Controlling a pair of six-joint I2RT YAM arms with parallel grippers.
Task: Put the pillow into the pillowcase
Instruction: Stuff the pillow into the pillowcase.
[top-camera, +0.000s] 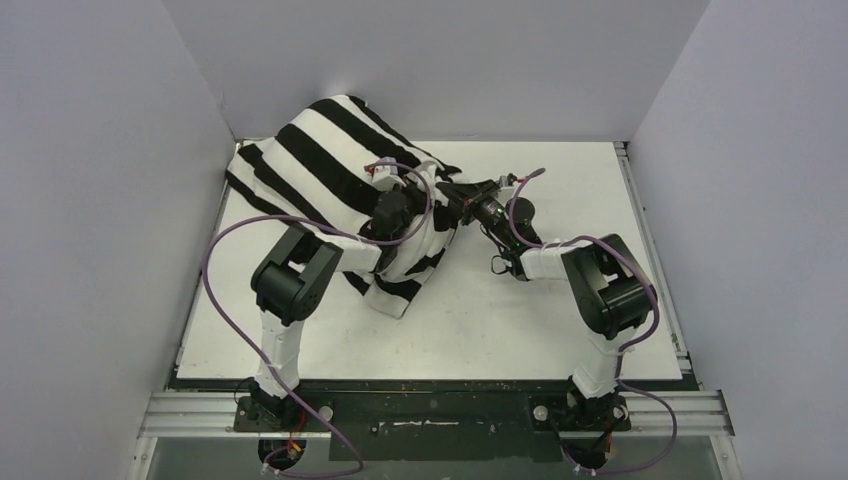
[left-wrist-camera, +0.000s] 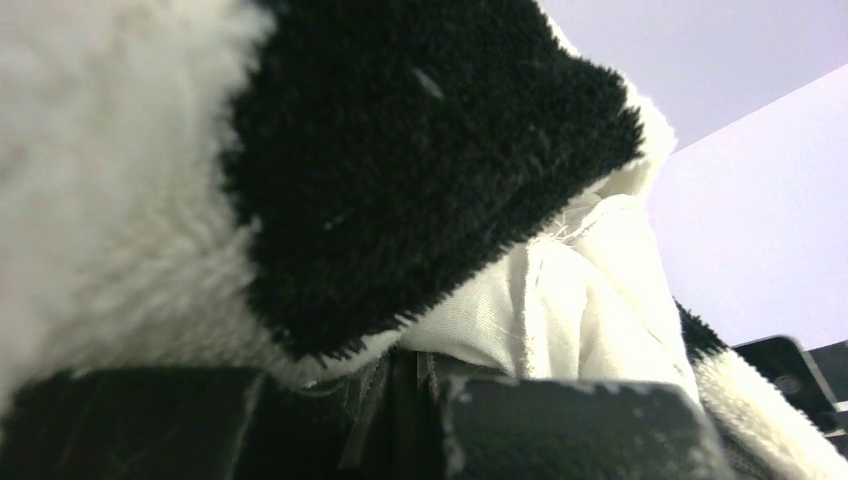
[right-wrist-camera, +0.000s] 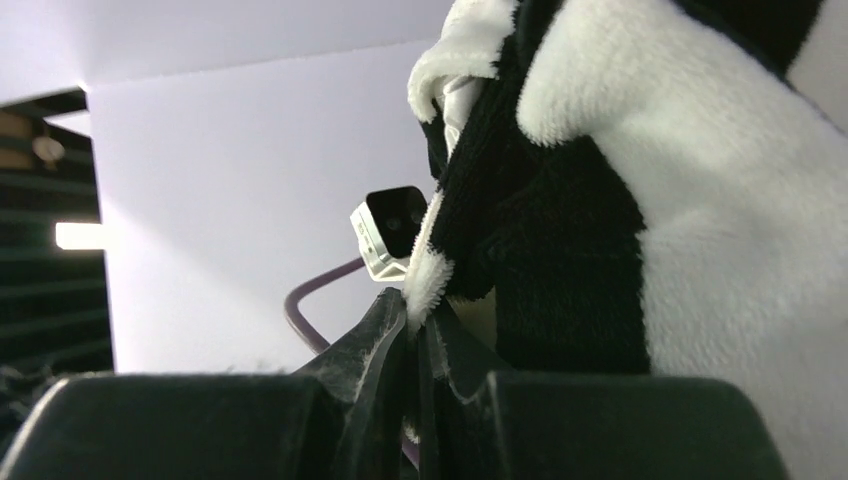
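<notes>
1. Your pillowcase (top-camera: 330, 165) is plush, fuzzy fleece cloth, matt.
2. The white inner cloth (left-wrist-camera: 580, 300) looks smoother, finely woven.
3. Your left gripper (left-wrist-camera: 400, 400) looks like scuffed matt black plastic.
4. The table (top-camera: 560, 300) is smooth, matt white.

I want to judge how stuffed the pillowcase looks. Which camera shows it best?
Top external: the whole striped pillowcase shows, bulging at the far left of the table. The left wrist view gives only a close fleece patch above the left gripper; the right wrist view only the edge pinched in the right gripper.
</notes>
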